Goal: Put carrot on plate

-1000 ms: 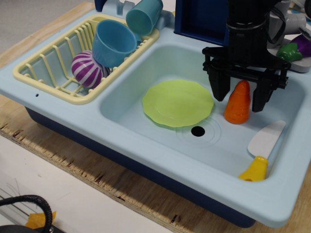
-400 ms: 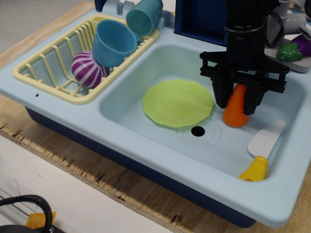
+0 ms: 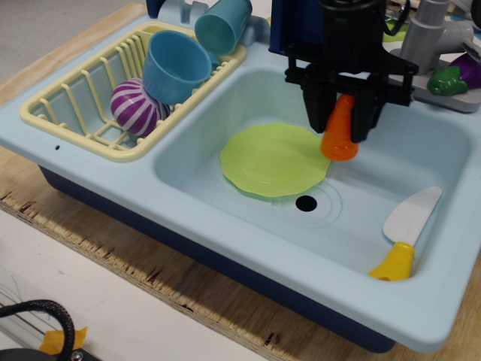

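Note:
The lime-green plate (image 3: 272,159) lies flat on the sink floor, left of the drain hole. My black gripper (image 3: 340,120) is shut on the orange carrot (image 3: 340,136) and holds it in the air, tip up between the fingers, wide end down. The carrot hangs over the plate's right rim, clear of the sink floor. The carrot's upper part is hidden between the fingers.
A toy knife (image 3: 406,232) with a yellow handle lies at the sink's right. The drain hole (image 3: 306,203) is below the plate. A yellow dish rack (image 3: 89,114) at left holds two blue cups (image 3: 174,66) and a purple striped ball (image 3: 135,106). A grey faucet (image 3: 425,30) stands behind.
The gripper closed on the carrot, lifted it off the sink floor and moved it left and up toward the plate's right edge.

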Controlling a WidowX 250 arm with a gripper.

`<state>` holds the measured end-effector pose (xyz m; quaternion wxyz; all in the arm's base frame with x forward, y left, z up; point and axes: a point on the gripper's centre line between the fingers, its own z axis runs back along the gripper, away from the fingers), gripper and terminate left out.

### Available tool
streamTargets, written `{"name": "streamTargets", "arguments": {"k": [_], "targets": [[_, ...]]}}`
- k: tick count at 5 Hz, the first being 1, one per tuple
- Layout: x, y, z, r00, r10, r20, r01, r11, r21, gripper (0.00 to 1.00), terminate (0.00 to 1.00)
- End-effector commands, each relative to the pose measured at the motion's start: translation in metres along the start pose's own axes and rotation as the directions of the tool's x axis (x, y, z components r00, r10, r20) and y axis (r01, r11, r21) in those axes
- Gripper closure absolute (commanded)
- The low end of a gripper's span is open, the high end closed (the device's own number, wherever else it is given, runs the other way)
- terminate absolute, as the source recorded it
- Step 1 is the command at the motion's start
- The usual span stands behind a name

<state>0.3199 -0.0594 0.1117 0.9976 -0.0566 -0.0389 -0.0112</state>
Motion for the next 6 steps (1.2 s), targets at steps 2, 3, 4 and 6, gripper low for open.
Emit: {"name": "streamTargets", "arguments": {"k": [2,3,4,6], "targets": [[-0.004,0.043,0.024,0.997,0.059,0.042,-0.060,0.998,0.034,1.00,0.00],[-0.016,0.047,0.022,0.997,0.080,0.025,-0.080,0.997,0.021,0.00,0.00],[-0.025,0.048,0.018,0.997,0.076,0.023,-0.076,0.997,-0.015,0.00,0.00],[-0.025,0.048,0.018,0.997,0.076,0.023,-0.076,0.997,-0.015,0.00,1.00]]}}
